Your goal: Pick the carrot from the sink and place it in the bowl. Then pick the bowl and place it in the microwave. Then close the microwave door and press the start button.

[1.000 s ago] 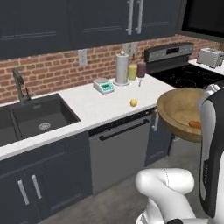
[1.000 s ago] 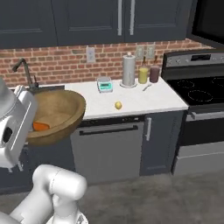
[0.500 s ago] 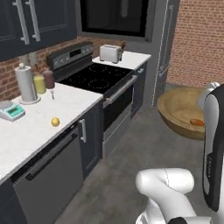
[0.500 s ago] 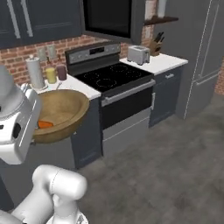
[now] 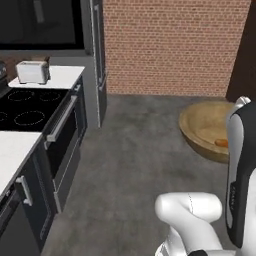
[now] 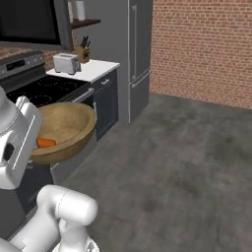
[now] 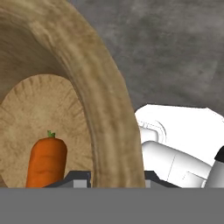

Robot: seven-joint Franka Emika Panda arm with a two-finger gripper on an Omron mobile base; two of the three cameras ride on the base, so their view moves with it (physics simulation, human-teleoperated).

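Observation:
The wooden bowl hangs in the air over the floor, tilted, with the orange carrot lying inside it. From the right base the bowl and carrot sit just ahead of my white arm. My gripper is shut on the bowl's rim, one fingertip inside and one outside. The carrot rests on the bowl's floor near the inner finger. The dark microwave is above the stove at the upper left; I cannot tell how its door stands. The sink is out of view.
A black stove with its oven door and a white counter with a toaster run along the left. A tall grey fridge stands past them. A brick wall closes the far side, and grey floor lies ahead.
The whole picture has swung right, from the sink counter past the stove to the fridge and brick wall: the base turned. The bowl with the carrot stays in my grip.

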